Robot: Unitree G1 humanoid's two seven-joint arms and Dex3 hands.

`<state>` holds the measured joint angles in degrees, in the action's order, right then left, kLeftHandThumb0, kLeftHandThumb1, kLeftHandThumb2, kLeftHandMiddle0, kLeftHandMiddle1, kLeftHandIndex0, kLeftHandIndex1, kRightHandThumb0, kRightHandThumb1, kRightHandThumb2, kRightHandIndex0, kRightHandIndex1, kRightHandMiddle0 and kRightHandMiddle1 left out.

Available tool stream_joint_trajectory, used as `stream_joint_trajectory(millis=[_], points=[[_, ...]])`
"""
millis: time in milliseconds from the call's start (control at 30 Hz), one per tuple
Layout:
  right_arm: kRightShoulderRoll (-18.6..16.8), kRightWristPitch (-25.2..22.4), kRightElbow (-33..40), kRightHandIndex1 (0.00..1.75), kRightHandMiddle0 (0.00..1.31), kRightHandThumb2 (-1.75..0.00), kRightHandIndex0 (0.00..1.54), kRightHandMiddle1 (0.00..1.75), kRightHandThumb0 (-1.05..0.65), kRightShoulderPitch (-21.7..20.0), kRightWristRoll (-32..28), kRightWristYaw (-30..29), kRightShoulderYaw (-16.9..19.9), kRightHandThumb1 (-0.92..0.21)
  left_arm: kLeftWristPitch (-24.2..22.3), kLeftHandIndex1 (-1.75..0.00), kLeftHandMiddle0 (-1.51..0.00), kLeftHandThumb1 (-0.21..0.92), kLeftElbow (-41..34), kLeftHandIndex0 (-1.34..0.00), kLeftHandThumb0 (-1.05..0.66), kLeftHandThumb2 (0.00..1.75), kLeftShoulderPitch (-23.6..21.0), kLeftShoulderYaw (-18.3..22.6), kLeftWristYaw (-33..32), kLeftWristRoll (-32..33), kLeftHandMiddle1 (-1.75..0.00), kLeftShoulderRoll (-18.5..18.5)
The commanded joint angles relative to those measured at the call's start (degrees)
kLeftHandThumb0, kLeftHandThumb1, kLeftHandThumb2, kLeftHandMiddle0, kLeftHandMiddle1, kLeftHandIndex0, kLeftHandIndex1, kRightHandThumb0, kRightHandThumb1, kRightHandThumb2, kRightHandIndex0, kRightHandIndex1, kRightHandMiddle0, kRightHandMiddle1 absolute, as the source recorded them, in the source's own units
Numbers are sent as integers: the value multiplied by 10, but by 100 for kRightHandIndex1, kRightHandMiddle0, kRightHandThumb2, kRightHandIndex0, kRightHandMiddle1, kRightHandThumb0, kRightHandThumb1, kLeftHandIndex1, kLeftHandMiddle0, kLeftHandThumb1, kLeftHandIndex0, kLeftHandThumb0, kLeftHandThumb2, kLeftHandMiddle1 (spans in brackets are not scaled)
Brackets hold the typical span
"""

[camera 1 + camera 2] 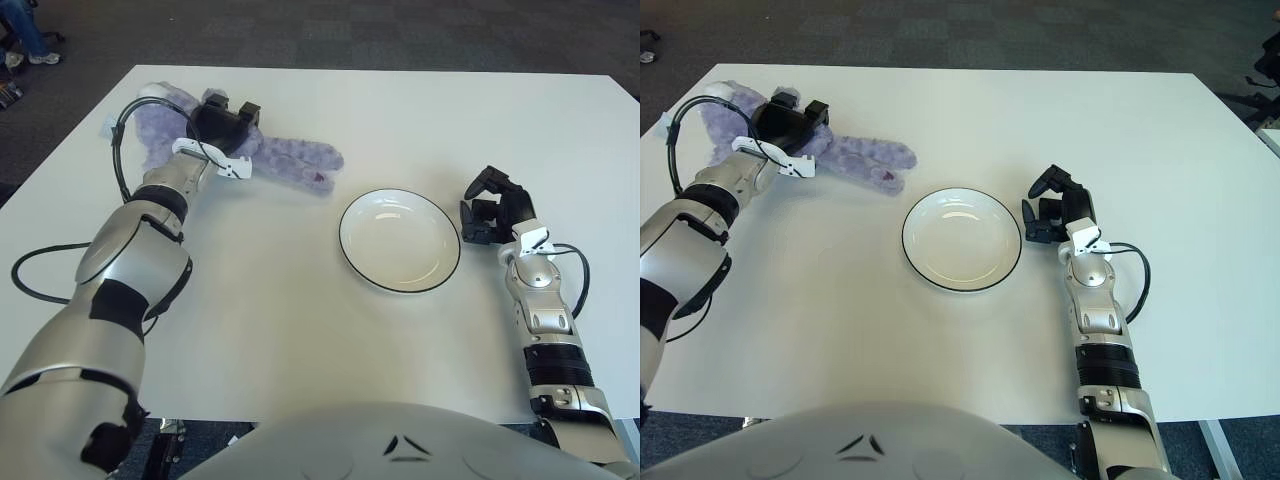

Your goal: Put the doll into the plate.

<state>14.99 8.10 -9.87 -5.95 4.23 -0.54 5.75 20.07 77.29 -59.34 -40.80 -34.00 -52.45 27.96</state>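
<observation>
A purple plush doll [290,155] lies at the far left of the white table [300,330], its long limb pointing right toward the plate. My left hand [225,122] sits over the doll's middle with its black fingers closed around the body. A white plate [400,245] with a dark rim stands empty at the table's centre, a short way right of the doll's limb. Just right of the plate is my right hand [490,210], its fingers curled and holding nothing.
A black cable [40,270] loops on the table beside my left arm, and another loops over the doll's head [120,140]. Dark carpet surrounds the table. A person's feet [25,40] show at the top left corner.
</observation>
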Motion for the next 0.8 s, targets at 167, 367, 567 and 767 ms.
stream_joint_trajectory(millis=[167,367,567,767], points=[[-4,-28,-27,175,63,-133,124,175,-49,13,14,2,-11,-30,20,-175,-62,14,-16,-62,0,152,-36,-17,-75,-30,-175,19],[-5,-32,-24,175,63,-133,124,175,-49,13,19,-2,-14,-30,31,-175,-62,14,-22,-62,0,152,-44,-22,-103,-42,-175,22],[-6,-34,-24,175,62,-133,123,175,-49,13,17,-1,-14,-30,37,-175,-61,16,-25,-61,0,149,-47,-29,-128,-53,-174,25],[-7,-34,-24,175,62,-132,123,175,-48,13,12,2,-13,-31,41,-175,-60,17,-30,-60,0,148,-50,-37,-154,-64,-173,28]])
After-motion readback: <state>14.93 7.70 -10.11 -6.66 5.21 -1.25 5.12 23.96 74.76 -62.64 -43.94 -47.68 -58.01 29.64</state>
